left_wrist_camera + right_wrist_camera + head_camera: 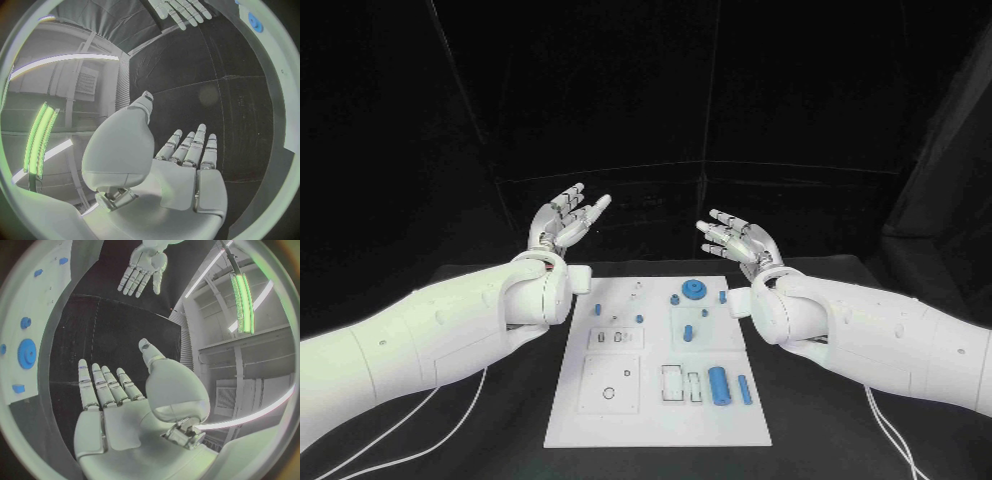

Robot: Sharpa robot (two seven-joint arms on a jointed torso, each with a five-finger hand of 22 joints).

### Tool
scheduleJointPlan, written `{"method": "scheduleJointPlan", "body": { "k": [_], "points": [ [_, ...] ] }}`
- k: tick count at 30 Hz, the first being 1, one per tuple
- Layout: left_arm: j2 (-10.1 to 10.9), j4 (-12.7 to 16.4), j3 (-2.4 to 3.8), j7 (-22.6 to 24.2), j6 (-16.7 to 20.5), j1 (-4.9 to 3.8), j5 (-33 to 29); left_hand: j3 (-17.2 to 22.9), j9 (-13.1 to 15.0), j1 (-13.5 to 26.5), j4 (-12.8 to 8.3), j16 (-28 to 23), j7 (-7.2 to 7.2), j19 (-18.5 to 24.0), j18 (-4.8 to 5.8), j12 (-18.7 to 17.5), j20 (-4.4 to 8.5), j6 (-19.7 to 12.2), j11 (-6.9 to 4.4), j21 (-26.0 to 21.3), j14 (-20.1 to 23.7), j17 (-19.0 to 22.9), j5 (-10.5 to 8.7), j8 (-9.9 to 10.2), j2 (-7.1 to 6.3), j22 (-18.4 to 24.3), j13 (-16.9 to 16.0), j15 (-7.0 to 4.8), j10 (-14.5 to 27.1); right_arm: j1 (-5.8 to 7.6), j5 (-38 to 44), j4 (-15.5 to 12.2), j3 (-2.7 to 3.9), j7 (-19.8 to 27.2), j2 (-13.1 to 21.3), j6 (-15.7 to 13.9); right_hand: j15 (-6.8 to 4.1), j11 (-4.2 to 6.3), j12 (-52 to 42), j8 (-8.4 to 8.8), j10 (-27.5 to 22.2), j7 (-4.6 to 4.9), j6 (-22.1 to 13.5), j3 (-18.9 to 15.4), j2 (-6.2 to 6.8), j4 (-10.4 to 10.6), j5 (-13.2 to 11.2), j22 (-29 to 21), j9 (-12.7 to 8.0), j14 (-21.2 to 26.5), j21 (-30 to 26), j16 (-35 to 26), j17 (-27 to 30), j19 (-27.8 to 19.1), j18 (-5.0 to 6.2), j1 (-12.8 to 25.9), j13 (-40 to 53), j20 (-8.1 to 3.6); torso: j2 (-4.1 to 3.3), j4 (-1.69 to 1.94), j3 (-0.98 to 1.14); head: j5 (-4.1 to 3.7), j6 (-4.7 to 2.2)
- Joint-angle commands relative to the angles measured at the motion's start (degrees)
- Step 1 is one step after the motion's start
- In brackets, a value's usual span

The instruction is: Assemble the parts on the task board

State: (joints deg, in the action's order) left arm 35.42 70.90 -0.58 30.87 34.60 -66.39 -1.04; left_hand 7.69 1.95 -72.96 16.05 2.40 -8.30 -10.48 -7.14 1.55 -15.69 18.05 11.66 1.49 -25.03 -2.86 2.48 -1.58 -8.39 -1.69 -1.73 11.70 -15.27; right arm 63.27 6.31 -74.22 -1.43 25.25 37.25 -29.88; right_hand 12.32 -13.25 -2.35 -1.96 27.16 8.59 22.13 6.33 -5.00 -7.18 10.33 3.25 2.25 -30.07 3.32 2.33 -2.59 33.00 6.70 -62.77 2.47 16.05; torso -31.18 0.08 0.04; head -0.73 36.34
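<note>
The white task board (661, 420) lies flat in the middle of the black table. On it are small blue parts: a round gear (692, 290) near the far edge, a thick cylinder (718, 384) and a thin pin (744, 390) at the near right, and several small pegs. My left hand (567, 220) is raised above the board's far left corner, fingers spread, holding nothing. My right hand (737, 240) hovers above the far right corner, fingers also apart and empty. The right wrist view shows the gear (26, 353) and my left hand (144, 267); the left wrist view shows my own palm (187, 170).
White cables (430, 420) trail over the table at the near left and near right (891, 440). A black curtain (661, 100) hangs behind the table. Bare black tabletop (834, 440) flanks the board on both sides.
</note>
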Motion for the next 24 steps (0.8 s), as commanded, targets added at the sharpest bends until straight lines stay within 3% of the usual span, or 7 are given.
{"method": "scheduleJointPlan", "body": {
  "k": [1, 5, 8, 9, 10, 16, 24],
  "points": [
    [-0.98, -2.15, -0.08, 3.35, -6.78, -0.71, -0.18, 0.27, 0.16, -2.76, 0.75, 0.45, -5.82, -0.56, -1.37, 0.28, -0.99, 1.09, 0.62, 0.5, -1.62, -0.19, 0.47, -0.47, 0.02, -0.2, -0.15, 0.45, -0.83, 0.64, 6.18, 2.58, -0.16, -3.05, -1.16, 11.27, -0.3, -0.5, -1.44, -1.51, 13.87, 7.44, 10.3, 1.36, -0.39, -3.8, -0.1, 1.13, 0.81, -17.49, 2.37, 2.12, -1.08, 10.33, 2.05, -6.53, 0.86, 0.49, 0.0, 0.01, 0.0, 0.0, 0.0],
    [-1.4, -3.04, -0.11, 3.59, -7.45, -1.0, -0.2, 0.37, 0.24, -2.84, 0.69, 0.75, -6.26, -1.18, -1.23, 0.41, -1.04, 1.58, 1.06, 0.74, -3.13, -0.4, 0.46, -0.58, 0.33, -0.33, -0.24, 0.69, -1.57, 1.08, 7.63, 4.66, -0.33, -3.83, -2.14, 14.16, -2.43, 1.45, -3.39, -3.63, 25.31, 5.7, 24.21, 2.08, -0.05, -6.38, -1.0, 1.65, 1.78, -24.76, 4.67, 3.37, -1.17, 15.56, 3.8, -9.38, 1.33, 0.09, 0.0, 0.01, 0.0, 0.0, 0.0],
    [-1.4, -3.04, -0.11, 3.59, -7.45, -1.0, -0.2, 0.47, 0.31, -2.93, 0.65, 0.98, -6.55, -1.76, -1.08, 0.51, -1.04, 2.2, 1.34, 0.97, -4.5, -0.57, 0.45, -0.69, 0.58, -0.44, -0.32, 0.85, -2.39, 1.19, 7.99, 5.17, -0.37, -4.02, -2.38, 14.87, -3.39, 2.32, -3.85, -4.13, 28.01, 5.01, 28.23, 2.61, 0.02, -7.5, -1.05, 1.87, 1.83, -27.83, 5.8, 3.89, -1.13, 18.06, 3.91, -10.31, 1.17, -0.67, 0.0, 0.01, 0.0, 0.0, 0.0],
    [-1.4, -3.04, -0.11, 3.59, -7.45, -1.0, -0.2, 0.51, 0.34, -3.0, 0.62, 1.11, -6.68, -2.08, -1.01, 0.55, -1.04, 2.52, 1.47, 1.09, -5.29, -0.66, 0.45, -0.74, 0.67, -0.51, -0.35, 0.92, -2.77, 1.2, 8.04, 5.24, -0.38, -4.05, -2.41, 14.96, -3.82, 2.68, -4.03, -4.2, 29.16, 4.72, 29.18, 2.86, 0.12, -7.98, -1.14, 1.94, 1.78, -29.13, 6.21, 4.12, -1.15, 19.01, 3.98, -10.56, 1.16, -1.11, 0.0, 0.01, 0.0, 0.0, 0.0],
    [1.39, -2.19, -0.16, 3.69, -9.25, -0.98, -0.2, 0.59, 0.42, -3.14, 0.59, 1.47, -6.94, -2.89, -0.92, 0.65, -1.03, 3.2, 1.73, 1.39, -7.06, -0.87, 0.43, -0.85, 0.82, -0.66, -0.42, 1.07, -3.63, 1.23, 21.66, 7.2, -0.33, -2.12, -0.9, 10.53, -4.14, 2.87, -3.87, -4.01, 29.84, 4.58, 29.8, 3.12, 0.12, -8.29, -1.12, 1.91, 1.63, -29.88, 6.45, 3.99, -1.04, 19.68, 3.82, -10.52, 1.04, -1.37, -1.57, -0.19, 0.06, 0.39, -0.22],
    [3.17, -0.22, -0.16, 4.12, -9.39, -1.02, -0.2, 1.12, 1.15, -4.22, -0.27, 4.48, -8.03, -10.44, -0.5, 2.45, -1.11, 10.69, 3.02, 4.18, -18.07, -2.17, 0.38, -2.24, 2.48, -2.01, -1.34, 1.45, -14.73, 2.06, 28.4, 7.38, -0.3, -2.92, -0.23, 10.13, -5.33, 3.75, -3.3, -3.49, 33.09, 3.89, 32.56, 4.62, 0.49, -9.21, -0.89, 1.92, 1.51, -33.69, 7.59, 3.89, -1.09, 22.39, 3.85, -10.34, 1.06, -2.72, -2.9, 0.03, 0.03, 0.43, -0.82],
    [6.19, 3.65, -0.16, 3.75, -10.29, -1.12, 4.48, 0.53, 1.66, -4.53, -3.04, 6.63, -7.48, -29.04, -2.54, 4.64, -0.86, 21.16, 1.69, 11.0, -26.45, -2.49, 0.34, -3.54, 4.43, -4.72, -2.14, -0.74, -30.6, 4.22, 39.5, 7.47, -0.28, -6.23, 0.19, 10.72, -5.94, 4.2, -2.35, -2.68, 34.38, 3.54, 33.67, 5.77, 1.81, -9.32, -1.17, 1.97, 1.52, -35.97, 8.45, 3.63, -1.21, 24.03, 3.89, -10.66, 1.13, -3.48, -5.39, 0.35, -0.08, 0.29, -1.61]
  ]
}}
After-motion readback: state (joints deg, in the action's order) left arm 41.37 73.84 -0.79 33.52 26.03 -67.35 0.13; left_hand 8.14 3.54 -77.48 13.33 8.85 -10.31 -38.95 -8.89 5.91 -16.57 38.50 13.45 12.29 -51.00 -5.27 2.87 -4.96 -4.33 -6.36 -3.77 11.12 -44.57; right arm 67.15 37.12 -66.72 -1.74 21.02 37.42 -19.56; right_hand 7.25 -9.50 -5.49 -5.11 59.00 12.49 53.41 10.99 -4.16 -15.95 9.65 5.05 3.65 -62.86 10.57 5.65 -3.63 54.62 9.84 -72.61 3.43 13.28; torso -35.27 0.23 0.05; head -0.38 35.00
